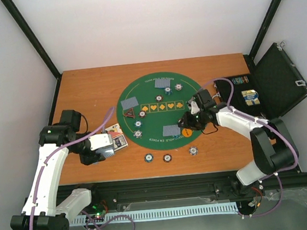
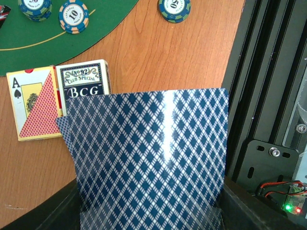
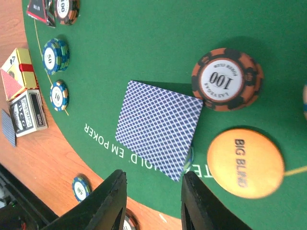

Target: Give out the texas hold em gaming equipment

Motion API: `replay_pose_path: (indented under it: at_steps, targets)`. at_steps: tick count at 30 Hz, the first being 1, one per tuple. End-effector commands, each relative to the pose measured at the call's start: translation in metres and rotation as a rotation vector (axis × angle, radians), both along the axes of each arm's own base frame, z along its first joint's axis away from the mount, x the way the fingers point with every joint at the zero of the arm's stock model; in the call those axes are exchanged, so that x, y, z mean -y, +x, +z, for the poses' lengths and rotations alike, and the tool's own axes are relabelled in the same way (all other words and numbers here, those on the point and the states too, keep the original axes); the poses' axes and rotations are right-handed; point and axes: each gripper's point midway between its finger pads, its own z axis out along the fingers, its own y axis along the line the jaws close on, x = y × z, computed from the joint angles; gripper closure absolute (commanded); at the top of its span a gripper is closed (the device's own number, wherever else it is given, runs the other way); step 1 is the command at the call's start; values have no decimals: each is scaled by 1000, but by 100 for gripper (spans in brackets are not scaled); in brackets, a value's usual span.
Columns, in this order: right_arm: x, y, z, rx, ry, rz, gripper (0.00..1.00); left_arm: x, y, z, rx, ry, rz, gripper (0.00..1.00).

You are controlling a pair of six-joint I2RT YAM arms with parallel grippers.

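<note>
Near the left edge of the wooden table (image 1: 84, 84), the left gripper (image 1: 99, 151) is clamped on blue diamond-backed playing cards (image 2: 148, 153). Two card boxes (image 2: 84, 84) lie just beyond them, beside the round green felt mat (image 1: 157, 95). At the mat's near edge the right gripper (image 3: 153, 203) has its jaws apart and empty, over a face-down blue-backed card (image 3: 158, 127). The card's corner meets an orange-and-black striped poker chip (image 3: 226, 79), with an orange round disc (image 3: 245, 163) just beside.

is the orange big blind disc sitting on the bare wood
No, the orange disc lies on the green mat, right beside the face-down card.
</note>
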Motion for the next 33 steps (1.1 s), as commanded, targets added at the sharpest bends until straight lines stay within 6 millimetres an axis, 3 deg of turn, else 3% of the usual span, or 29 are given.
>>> replay_pose_path:
  at_steps: [1,3,6,11,15,22,33]
  targets:
    - [23,-4,15,48,-116,-38,67,4,-2,10,28,-24,-28,99]
    - [22,-4,28,70,-96,-49,65,4,-2,10,31,-25,-29,99]
    - [-6,-10,57,99,52,-18,56,5,-2,10,31,-26,-31,99]
    - [-96,-39,104,108,307,135,35,5,-1,10,30,-30,-29,99]
    - [-158,-65,126,94,462,256,29,4,-2,10,34,-24,-25,99]
    - [-222,-96,137,52,570,378,25,4,-2,11,38,-24,-26,99]
    - [-285,-128,135,-17,628,487,25,4,-3,11,37,-24,-25,99]
